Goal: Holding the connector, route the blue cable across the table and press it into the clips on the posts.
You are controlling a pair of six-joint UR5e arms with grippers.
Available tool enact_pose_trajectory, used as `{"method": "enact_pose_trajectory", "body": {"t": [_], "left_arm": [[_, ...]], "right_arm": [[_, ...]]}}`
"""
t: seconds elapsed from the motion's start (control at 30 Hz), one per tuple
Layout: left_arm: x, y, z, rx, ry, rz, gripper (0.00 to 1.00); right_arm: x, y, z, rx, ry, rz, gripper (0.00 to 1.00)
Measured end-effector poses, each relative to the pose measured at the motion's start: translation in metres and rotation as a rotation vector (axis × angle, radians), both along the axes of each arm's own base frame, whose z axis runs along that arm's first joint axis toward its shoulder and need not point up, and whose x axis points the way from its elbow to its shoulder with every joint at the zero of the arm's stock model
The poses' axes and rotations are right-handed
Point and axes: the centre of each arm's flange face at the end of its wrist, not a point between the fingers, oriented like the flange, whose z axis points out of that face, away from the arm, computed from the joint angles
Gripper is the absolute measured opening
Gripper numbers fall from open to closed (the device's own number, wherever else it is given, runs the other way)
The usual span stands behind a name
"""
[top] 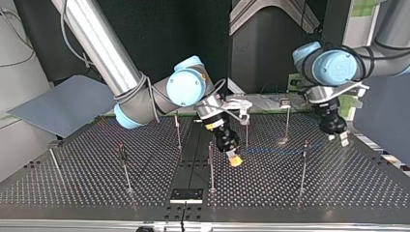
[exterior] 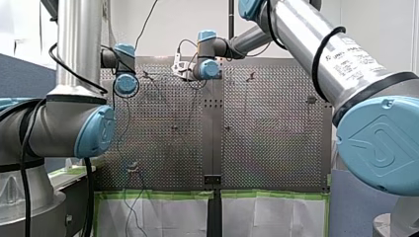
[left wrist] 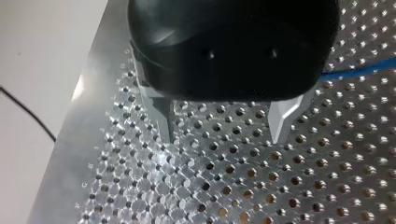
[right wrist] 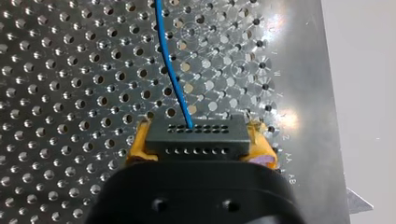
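Note:
In the right wrist view my right gripper (right wrist: 200,156) is shut on a black connector (right wrist: 196,135), its yellow pads (right wrist: 137,149) pressing on both ends. The blue cable (right wrist: 169,70) leaves the connector and runs ahead over the perforated plate. In the top view my right gripper (top: 234,158) hangs low near the middle posts, and the blue cable (top: 280,151) stretches from it towards my left gripper (top: 338,131). My left gripper (left wrist: 223,139) stands open just above the plate with nothing between its metal fingers (left wrist: 166,121). The blue cable (left wrist: 359,70) passes beside it.
Several thin posts stand on the perforated table (top: 338,188), among them one (top: 211,164) next to my right gripper, one (top: 304,164) near my left gripper, and one (top: 124,164) further left in the top view. A black bracket (top: 186,195) sits at the near edge.

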Motion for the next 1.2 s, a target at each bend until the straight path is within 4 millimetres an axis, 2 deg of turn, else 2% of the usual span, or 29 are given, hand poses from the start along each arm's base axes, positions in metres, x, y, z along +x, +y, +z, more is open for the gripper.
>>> {"method": "enact_pose_trajectory", "body": {"t": [0.23,0.67,0.83,1.0,1.2], "left_arm": [[-0.031,-0.003,-0.005,-0.037,0.039,0.0,0.99],[-0.076,-0.02,-0.014,-0.089,0.049,-0.116,0.99],[-0.081,-0.024,-0.029,-0.105,0.056,-0.158,0.99],[-0.083,-0.029,-0.018,-0.115,-0.008,-0.195,0.99],[-0.088,-0.047,-0.009,-0.127,-0.038,-0.263,0.99]], "right_arm": [[-0.001,-0.002,0.001,0.0,-0.002,-0.003,0.0],[-0.001,-0.002,0.007,-0.002,-0.009,-0.003,0.0],[-0.001,-0.002,0.006,-0.001,-0.008,-0.002,0.0],[-0.001,-0.002,0.006,0.001,-0.007,-0.002,0.0],[-0.001,-0.002,0.005,0.004,-0.006,-0.003,0.0]]}}
